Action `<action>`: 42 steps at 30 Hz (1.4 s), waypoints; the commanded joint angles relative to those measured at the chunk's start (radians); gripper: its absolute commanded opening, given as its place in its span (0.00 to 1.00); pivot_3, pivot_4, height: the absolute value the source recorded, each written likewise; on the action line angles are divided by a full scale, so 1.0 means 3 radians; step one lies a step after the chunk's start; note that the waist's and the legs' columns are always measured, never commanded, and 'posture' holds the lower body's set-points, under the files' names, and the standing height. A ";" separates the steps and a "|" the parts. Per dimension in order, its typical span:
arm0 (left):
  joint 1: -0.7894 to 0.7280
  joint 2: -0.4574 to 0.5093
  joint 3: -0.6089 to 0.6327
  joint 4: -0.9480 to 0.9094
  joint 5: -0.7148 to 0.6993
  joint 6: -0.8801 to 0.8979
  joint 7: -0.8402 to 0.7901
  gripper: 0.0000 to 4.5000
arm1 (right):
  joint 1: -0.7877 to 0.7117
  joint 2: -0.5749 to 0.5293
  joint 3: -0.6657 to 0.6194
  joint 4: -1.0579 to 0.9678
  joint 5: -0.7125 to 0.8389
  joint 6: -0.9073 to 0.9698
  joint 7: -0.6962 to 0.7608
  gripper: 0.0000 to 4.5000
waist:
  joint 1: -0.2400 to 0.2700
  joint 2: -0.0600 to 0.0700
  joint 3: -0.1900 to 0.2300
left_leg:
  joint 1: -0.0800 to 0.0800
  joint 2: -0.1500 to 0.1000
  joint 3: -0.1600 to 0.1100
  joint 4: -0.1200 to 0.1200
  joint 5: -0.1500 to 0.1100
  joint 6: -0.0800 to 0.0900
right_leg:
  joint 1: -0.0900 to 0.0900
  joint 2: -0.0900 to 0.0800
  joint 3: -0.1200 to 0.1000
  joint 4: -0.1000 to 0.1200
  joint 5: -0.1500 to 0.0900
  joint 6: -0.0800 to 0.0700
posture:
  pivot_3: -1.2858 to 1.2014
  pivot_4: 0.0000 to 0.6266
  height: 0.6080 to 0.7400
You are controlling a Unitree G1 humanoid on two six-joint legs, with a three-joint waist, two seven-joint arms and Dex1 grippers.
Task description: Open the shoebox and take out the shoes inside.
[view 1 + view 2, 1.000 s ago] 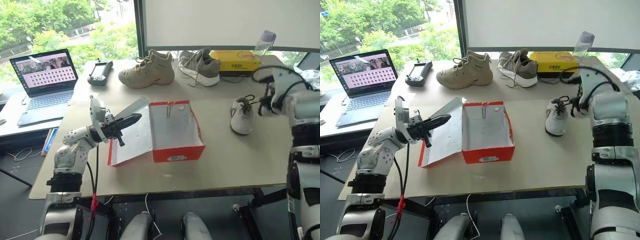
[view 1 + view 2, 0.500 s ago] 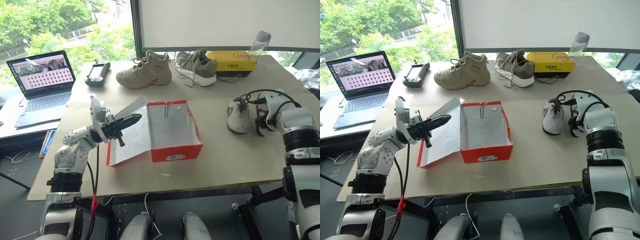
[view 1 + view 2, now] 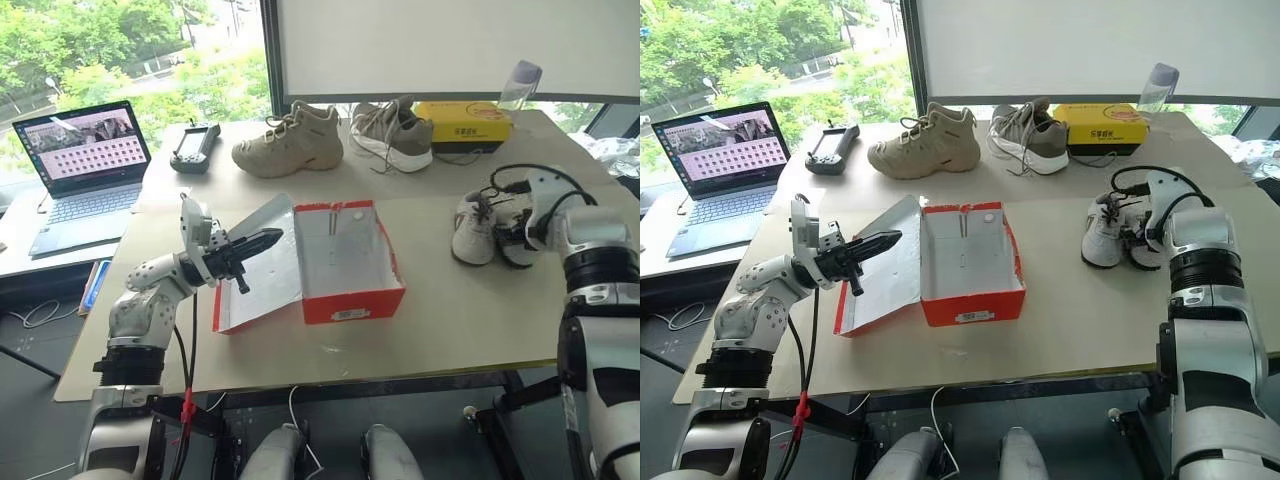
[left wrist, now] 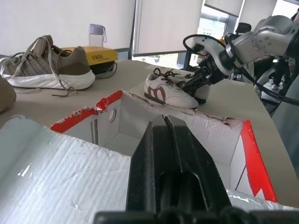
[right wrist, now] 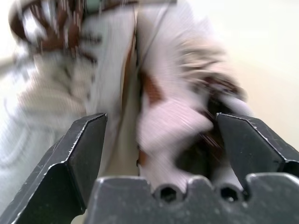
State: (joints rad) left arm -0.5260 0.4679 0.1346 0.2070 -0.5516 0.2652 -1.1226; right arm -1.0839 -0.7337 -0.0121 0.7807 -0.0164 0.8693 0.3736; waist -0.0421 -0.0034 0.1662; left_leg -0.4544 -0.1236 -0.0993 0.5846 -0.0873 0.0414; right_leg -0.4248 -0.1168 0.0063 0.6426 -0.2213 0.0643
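The surface fills the middle of the head views, and the shoebox stands open at its centre, lid folded out toward the left of the frame, white inside, with nothing in it. The shoes lie side by side at the right of the frame, touching or nearly so, well apart from the box. The right tool sits just at the nearer shoe, its fingers spread wide on either side of that shoe without pressing it. The left tool hangs at centre left over the lid, fingers shut on nothing.

The step in hand looks like letting go of the second shoe beside the first. To do it well, the right tool should back straight off with the fingers wide, so no lace catches and the shoe stays upright against its partner.

One second ago a single shoe lay on the surface and the right tool was held higher; half a second ago it was low beside that shoe. Now two shoes lie there and the fingers have opened. The left tool has stayed put.
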 commanded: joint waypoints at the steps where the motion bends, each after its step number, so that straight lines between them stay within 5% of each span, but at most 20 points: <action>1: -0.0017 0.0032 0.0030 -0.0089 -0.0011 -0.0037 -0.0004 0.00 | -0.0061 -0.0167 -0.0063 -0.0568 0.0035 0.0268 0.0135 0.99 | 0.0006 0.0001 0.0000 | 0.0000 0.0000 0.0000 0.0000 0.0000 0.0000 | 0.0000 0.0000 -0.0001 0.0000 0.0000 0.0000 | 0.52 0.24 0.94; 7: -0.0044 0.0032 0.0030 -0.0075 0.0011 -0.0054 0.0022 0.00 | 0.0070 -0.0398 -0.0138 -0.1406 0.0223 0.0734 0.0487 0.99 | 0.0011 0.0003 0.0002 | 0.0000 0.0001 -0.0001 0.0000 -0.0001 -0.0001 | 0.0002 -0.0002 -0.0002 -0.0001 -0.0004 0.0007 | 0.52 0.24 0.94; 11: -0.0019 0.0061 0.0125 -0.0119 0.0056 -0.0059 0.0253 0.00 | 0.0206 -0.0149 -0.0576 -0.2253 0.0740 0.0887 0.0657 0.99 | -0.0006 0.0008 0.0005 | -0.0007 0.0001 -0.0001 0.0000 -0.0001 0.0001 | -0.0006 -0.0005 -0.0001 0.0000 -0.0004 0.0007 | 0.52 0.24 0.94; 20: 0.0281 -0.0024 0.0652 -0.0692 0.0123 0.0268 0.1660 0.00 | 0.1624 0.0375 -0.0660 -0.3380 0.0564 0.0022 0.0104 0.99 | 0.0062 0.0001 0.0002 | -0.0009 -0.0003 -0.0011 0.0012 -0.0004 0.0003 | -0.0002 -0.0015 -0.0008 0.0005 -0.0006 0.0013 | 0.52 0.24 0.94; 29: 0.0805 -0.0365 0.1319 -0.1040 0.0542 0.0424 0.3444 0.00 | 0.2327 0.0728 -0.0505 -0.3111 0.0141 -0.1122 -0.0443 0.99 | 0.0090 -0.0002 0.0000 | -0.0001 -0.0003 -0.0004 0.0016 -0.0005 0.0005 | 0.0006 -0.0015 -0.0006 0.0002 -0.0002 0.0014 | 0.52 0.24 0.94; 42: 0.1007 -0.0479 0.1327 -0.0752 0.0629 0.0105 0.3579 0.00 | 0.2423 0.0909 -0.0427 -0.2728 0.0042 -0.1396 -0.0602 0.99 | 0.0135 -0.0003 -0.0001 | 0.0011 -0.0003 -0.0004 0.0016 -0.0006 0.0004 | 0.0010 -0.0012 -0.0006 0.0001 -0.0009 0.0019 | 0.52 0.24 0.94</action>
State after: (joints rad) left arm -0.2197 0.3134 0.5236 -0.0088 -0.3624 0.3297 -0.0457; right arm -0.3505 -0.4566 -0.1271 -0.0109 0.0028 0.4813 0.2050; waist -0.0017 -0.0042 0.1659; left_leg -0.4511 -0.1244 -0.1002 0.5891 -0.0891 0.0426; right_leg -0.4218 -0.1204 0.0047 0.6429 -0.2236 0.0707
